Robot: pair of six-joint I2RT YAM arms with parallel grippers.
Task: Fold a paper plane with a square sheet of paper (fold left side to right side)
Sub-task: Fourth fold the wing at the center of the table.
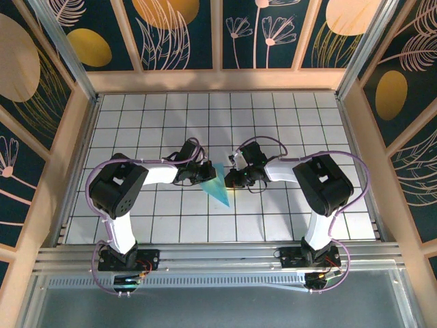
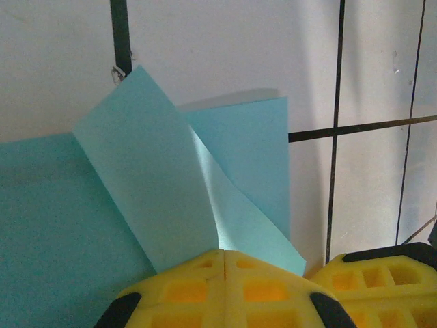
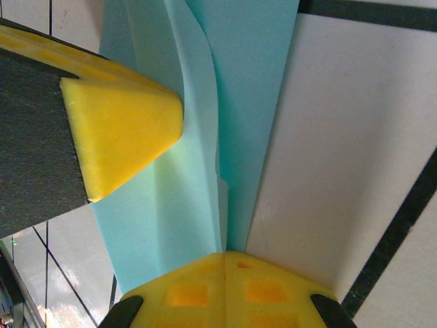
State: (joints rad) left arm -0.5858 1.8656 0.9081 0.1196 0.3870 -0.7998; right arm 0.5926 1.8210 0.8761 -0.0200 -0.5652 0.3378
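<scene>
1. The fingers [image 2: 183,290] of the left gripper [image 2: 222,258] are pressed together, yellow pad against yellow pad. A raised flap of the paper plane [image 2: 171,198] runs down into the seam between them, so they pinch it.
2. Ahead of those fingers the flap stands tilted up off the rest of the light teal paper. The rest lies flat to their left and beyond the flap, on the white tiled table [image 2: 382,61].
3. The fingers [image 3: 270,292] of the right gripper [image 3: 225,258] are likewise closed tight. The plane's creased layers converge into the seam between them, so they pinch the paper too.
4. Ahead and to the left of the right fingers, a yellow fingertip of the left gripper lies against the paper's upper layer, as far as can be told.
5. To the right of the right fingers the paper's straight edge gives way to bare white tile crossed by a black grid line.
6. From above, the two grippers face each other, fingertips near together, with the plane between them. Its narrow point sticks out from between the fingers toward the arm bases.
</scene>
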